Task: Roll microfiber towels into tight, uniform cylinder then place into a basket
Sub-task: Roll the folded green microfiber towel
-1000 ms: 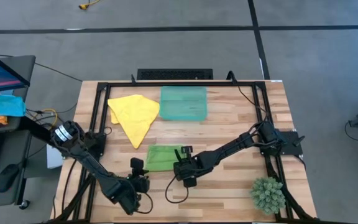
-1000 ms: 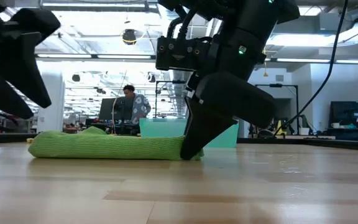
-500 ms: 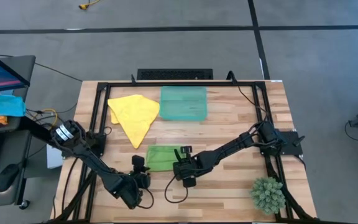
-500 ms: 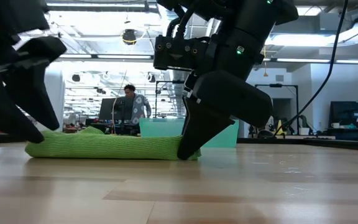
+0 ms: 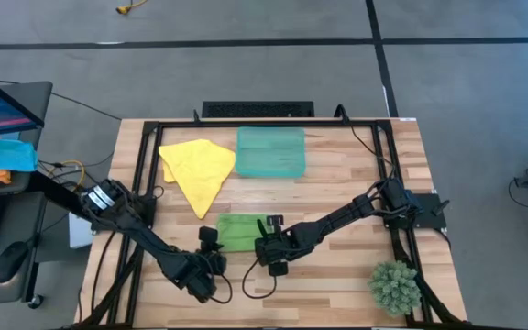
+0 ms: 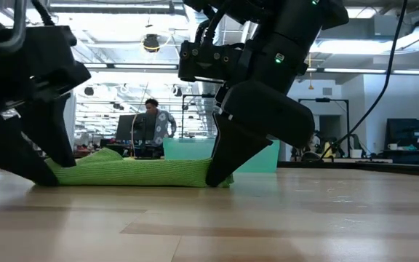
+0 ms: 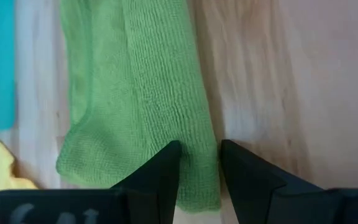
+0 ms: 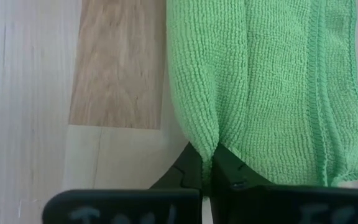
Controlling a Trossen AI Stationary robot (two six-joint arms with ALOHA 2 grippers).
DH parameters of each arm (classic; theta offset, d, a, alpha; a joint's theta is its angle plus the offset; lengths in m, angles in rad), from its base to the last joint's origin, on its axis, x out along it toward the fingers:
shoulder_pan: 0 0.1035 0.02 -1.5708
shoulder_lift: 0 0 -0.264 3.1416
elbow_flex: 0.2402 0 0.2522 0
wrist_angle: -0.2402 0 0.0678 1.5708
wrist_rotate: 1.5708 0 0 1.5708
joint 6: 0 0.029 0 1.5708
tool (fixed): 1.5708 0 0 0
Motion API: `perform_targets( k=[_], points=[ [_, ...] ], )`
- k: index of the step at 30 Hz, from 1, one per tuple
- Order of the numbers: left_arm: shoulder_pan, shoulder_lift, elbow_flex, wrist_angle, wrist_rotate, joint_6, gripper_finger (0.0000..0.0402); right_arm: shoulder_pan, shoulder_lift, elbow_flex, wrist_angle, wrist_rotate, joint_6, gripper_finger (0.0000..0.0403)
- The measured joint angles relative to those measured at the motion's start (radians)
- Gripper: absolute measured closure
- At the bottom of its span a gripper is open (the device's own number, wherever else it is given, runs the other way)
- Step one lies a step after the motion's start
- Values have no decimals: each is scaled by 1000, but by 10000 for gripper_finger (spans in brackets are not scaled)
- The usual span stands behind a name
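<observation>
Left claw (image 7: 199,163) moved in, half-open astride green towel (image 5: 239,231) edge, right claw (image 8: 208,163) pinching the opposite edge

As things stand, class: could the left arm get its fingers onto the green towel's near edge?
Probably yes: the left gripper already straddles the green towel's near edge, fingers open.

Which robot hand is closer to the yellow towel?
Left. The left gripper sits at the green towel's end below the yellow towel; the right gripper is farther right.
</observation>
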Motion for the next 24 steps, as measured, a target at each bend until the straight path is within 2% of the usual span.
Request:
perform_targets(
  k=[9, 13, 19, 24],
  points=[
    [14, 28, 1, -89, -48, -120, 291, 2, 0, 0, 2, -3, 3, 383],
    [30, 27, 0, -94, 0, -111, 319, 11, 0, 0, 2, -3, 3, 385],
    [51, 26, -1, -93, 37, -111, 391, 29, 3, 5, 8, -1, 16, 382],
    [55, 9, -2, -98, 101, -142, 391, 54, 10, 53, 3, -57, 54, 385]
  ],
)
